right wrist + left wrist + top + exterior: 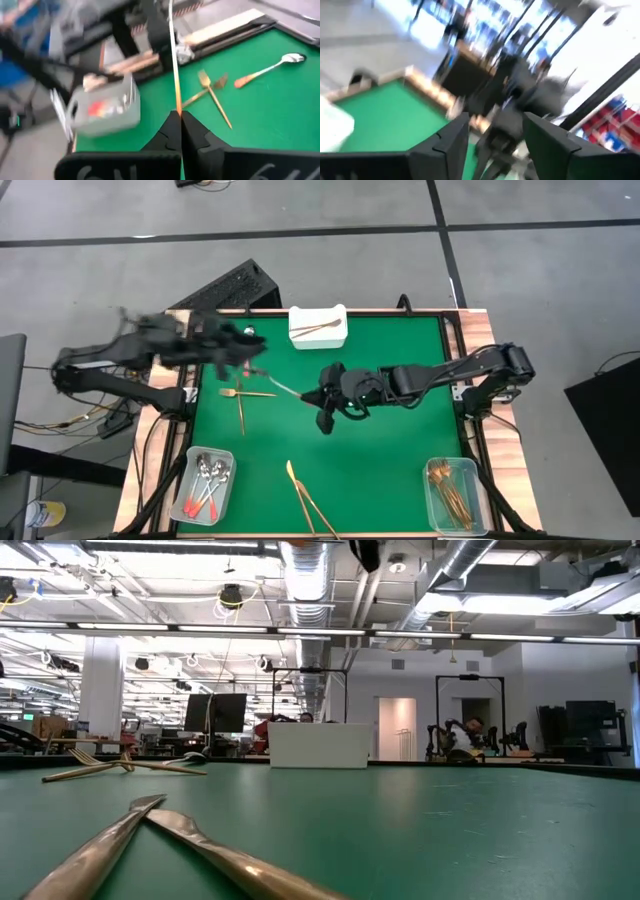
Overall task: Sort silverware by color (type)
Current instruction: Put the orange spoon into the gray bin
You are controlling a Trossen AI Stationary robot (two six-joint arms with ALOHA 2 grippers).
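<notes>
A slim utensil (172, 55) stands pinched between the fingers of the right claw (322, 393), its length jutting out past the tips above the middle of the green worktop (390, 450). Two crossed gold forks (241, 394) lie just beyond it, toward the left edge. The left claw (245, 350), spread wide and holding nothing, hangs near the far left corner.

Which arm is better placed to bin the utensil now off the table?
Left, on the side of its bin: the right gripper is shut on a slim utensil mid-table. The left gripper is open and empty.
</notes>
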